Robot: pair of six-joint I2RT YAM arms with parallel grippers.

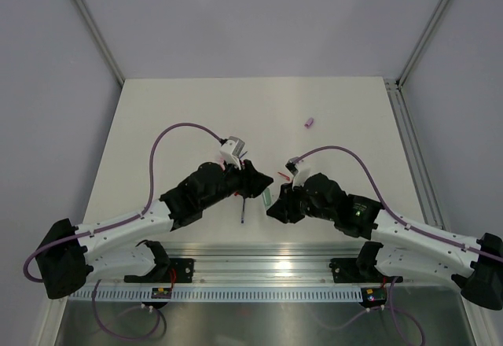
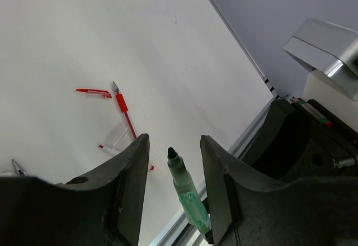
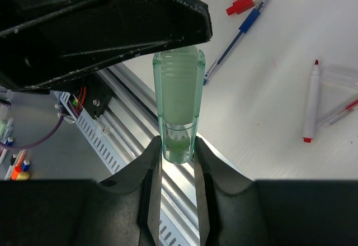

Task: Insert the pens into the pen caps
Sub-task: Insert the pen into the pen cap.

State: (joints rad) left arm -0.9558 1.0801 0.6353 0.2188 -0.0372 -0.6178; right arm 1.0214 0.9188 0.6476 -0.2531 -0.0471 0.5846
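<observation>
A thick green pen (image 2: 184, 187) with a bare dark tip and a clear green end hangs between the two grippers. My right gripper (image 3: 178, 142) is shut on that clear green end (image 3: 179, 100). It shows as a green patch (image 1: 268, 196) in the top view. My left gripper (image 2: 173, 140) is open, its jaws on either side of the pen's tip without touching it. In the top view, the left gripper (image 1: 258, 182) and right gripper (image 1: 275, 202) meet near the table's front. A lilac-pink cap (image 1: 310, 122) lies far right.
On the table under the arms lie a red pen (image 2: 125, 112), a clear cap with a red clip (image 2: 94, 93), a blue pen (image 3: 238, 33), a red cap (image 3: 241, 4) and a white red-tipped marker (image 3: 311, 106). The aluminium rail (image 1: 259, 255) runs along the near edge.
</observation>
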